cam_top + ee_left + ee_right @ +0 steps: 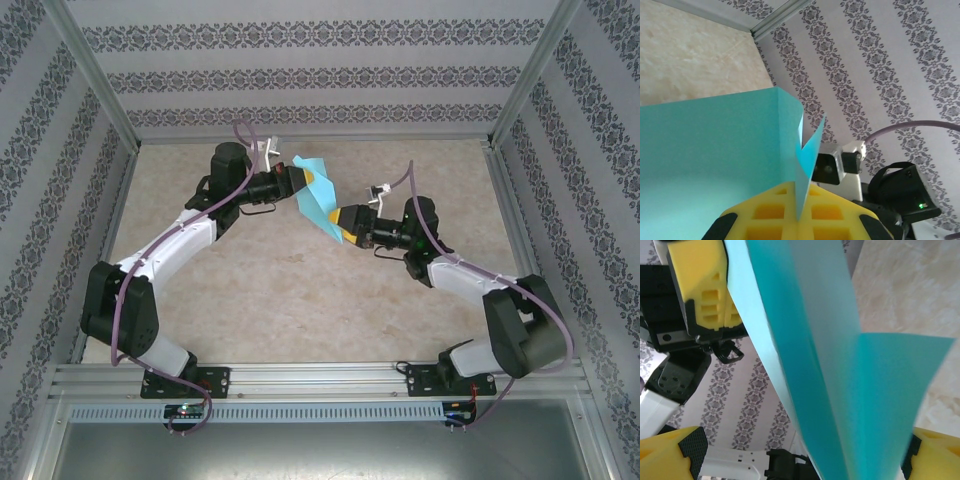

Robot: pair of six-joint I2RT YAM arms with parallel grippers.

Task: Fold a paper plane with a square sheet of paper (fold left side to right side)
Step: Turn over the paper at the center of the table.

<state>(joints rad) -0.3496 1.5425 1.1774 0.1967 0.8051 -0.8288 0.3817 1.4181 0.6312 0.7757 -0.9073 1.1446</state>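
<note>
The left gripper [306, 181] is pinched shut on the folded paper [318, 197] over the far middle of the table [300, 310]. The right gripper [336, 222] gapes wide (paper passing through its gap).

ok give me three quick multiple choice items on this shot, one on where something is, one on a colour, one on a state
1. Where is the thin turquoise-blue paper sheet?
A flat at the table's near edge
B held up between the two grippers
C draped over the right arm's base

2. What colour are the gripper fingers?
A red
B yellow
C green

3. How is the right gripper?
A open, with the paper between its fingers
B shut, away from the paper
C shut on a cable

Answers: B, the left gripper pinches it in mid-air in the top view; B, yellow shows in both wrist views; A, its fingers stand wide apart either side of the paper.
</note>
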